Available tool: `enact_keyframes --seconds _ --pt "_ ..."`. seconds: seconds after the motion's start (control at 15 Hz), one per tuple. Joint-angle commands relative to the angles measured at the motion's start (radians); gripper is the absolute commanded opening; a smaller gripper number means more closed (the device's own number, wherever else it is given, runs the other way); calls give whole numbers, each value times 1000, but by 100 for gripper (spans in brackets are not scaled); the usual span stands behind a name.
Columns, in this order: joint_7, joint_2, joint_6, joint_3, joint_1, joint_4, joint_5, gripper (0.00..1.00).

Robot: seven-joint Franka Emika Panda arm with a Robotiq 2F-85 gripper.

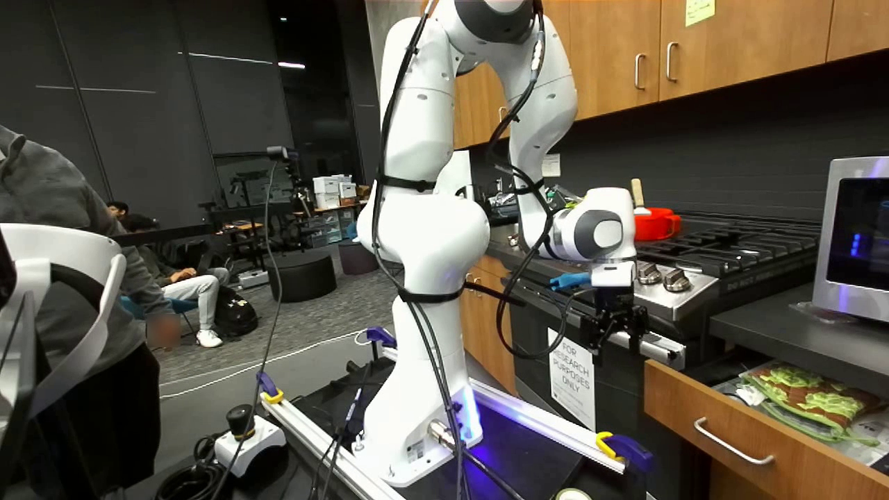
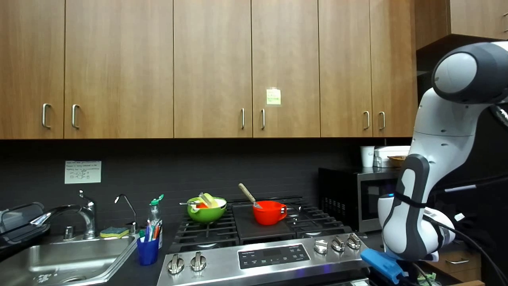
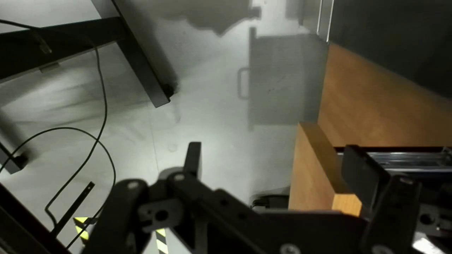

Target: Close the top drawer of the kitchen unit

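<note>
The top drawer (image 1: 757,434) is pulled open in an exterior view, its wooden front and silver bar handle showing. It sits under the dark countertop of the kitchen unit (image 1: 778,333). A green-and-brown packet (image 1: 812,392) lies in it. My gripper (image 1: 618,333) points down beside the drawer's left end, in front of the oven. In the wrist view my gripper (image 3: 277,164) is open, fingers wide apart. The drawer front (image 3: 310,169) appears between them, with one finger over the drawer's inner side. I cannot tell if they touch. The handle is hidden there.
The steel stove (image 1: 684,292) with knobs and an oven handle is close behind the gripper. A red pot (image 2: 270,212) and a green bowl (image 2: 206,208) stand on it. A microwave (image 1: 854,236) stands on the countertop. A metal rail with clamps (image 1: 618,448) edges the robot's base.
</note>
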Motion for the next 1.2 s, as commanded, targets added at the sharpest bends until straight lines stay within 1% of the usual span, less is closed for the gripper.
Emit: enact_keyframes --seconds 0.0,0.07,0.13,0.2,0.27,0.4,0.47,0.6,0.73,1.13 --pt "-83 -81 -66 79 -12 -33 96 100" --pt "-59 -85 -151 87 -3 -24 102 100" --pt "-121 -100 -244 123 -18 -23 165 100" --pt "-150 -107 -316 137 -29 -20 200 100" --pt "-129 -106 -402 133 -33 -8 197 100" --pt "-92 -121 -510 123 -53 -4 181 100" --pt "-62 -126 -541 116 -65 -3 165 100" --pt "-41 -120 -590 107 -96 10 162 100" --pt "-27 -106 -613 100 -126 22 163 100" --pt "-43 -11 -628 73 -188 71 195 100"
